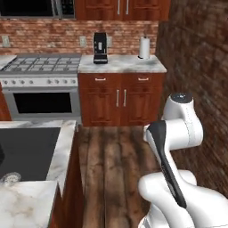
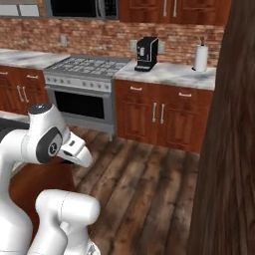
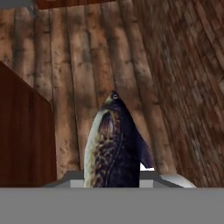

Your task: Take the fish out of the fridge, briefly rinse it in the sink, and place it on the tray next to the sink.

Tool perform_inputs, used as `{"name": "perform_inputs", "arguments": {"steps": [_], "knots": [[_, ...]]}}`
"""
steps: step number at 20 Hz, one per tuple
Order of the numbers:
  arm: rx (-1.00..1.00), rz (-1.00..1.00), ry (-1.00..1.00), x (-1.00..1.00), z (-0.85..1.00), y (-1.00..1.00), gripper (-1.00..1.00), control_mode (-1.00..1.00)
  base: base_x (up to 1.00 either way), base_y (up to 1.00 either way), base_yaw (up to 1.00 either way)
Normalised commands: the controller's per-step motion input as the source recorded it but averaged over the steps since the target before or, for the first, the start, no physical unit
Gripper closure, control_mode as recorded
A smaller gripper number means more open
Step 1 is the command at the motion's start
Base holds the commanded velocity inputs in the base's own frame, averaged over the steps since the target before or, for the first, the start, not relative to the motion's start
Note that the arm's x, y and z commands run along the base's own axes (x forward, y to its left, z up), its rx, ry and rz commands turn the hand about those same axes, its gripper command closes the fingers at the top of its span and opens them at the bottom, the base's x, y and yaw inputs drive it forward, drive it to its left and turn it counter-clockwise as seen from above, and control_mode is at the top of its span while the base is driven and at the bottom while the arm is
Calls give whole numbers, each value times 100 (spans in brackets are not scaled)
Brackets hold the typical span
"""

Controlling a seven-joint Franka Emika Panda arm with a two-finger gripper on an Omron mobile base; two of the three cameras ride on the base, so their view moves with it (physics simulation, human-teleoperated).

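Note:
The fish [image 3: 113,148], dark and speckled with a pale belly, stands head-up in the hand view, with my gripper [image 3: 113,183] shut on its lower body. It hangs over the wooden plank floor [image 3: 87,65], beside a reddish-brown cabinet side [image 3: 26,140]. In the left base view, the black sink [image 1: 26,153] with a round steel drain [image 1: 10,179] lies at the lower left, set in pale marble [image 1: 26,205]. My white arm [image 1: 176,147] is folded at the lower right, away from the sink. The fridge and the tray are out of view.
A steel stove [image 1: 42,64] stands at the back, with a black coffee machine [image 1: 100,47] and a paper towel roll [image 1: 144,47] on the counter to its right. A brick wall [image 1: 196,53] runs along the right. A tall dark wooden panel [image 2: 229,149] stands close on the right.

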Motion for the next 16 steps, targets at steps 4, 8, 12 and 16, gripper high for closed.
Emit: {"name": "perform_inputs", "arguments": {"steps": [4, 8, 12, 16], "knots": [[0, 0, 0, 0, 0, 0, 100, 100, 100, -15, 34], [0, 0, 0, 0, 0, 0, 100, 100, 100, -36, 26], [0, 0, 0, 0, 0, 0, 100, 100, 100, -50, 17], [0, 0, 0, 0, 0, 0, 100, 100, 100, -34, 30]]}}
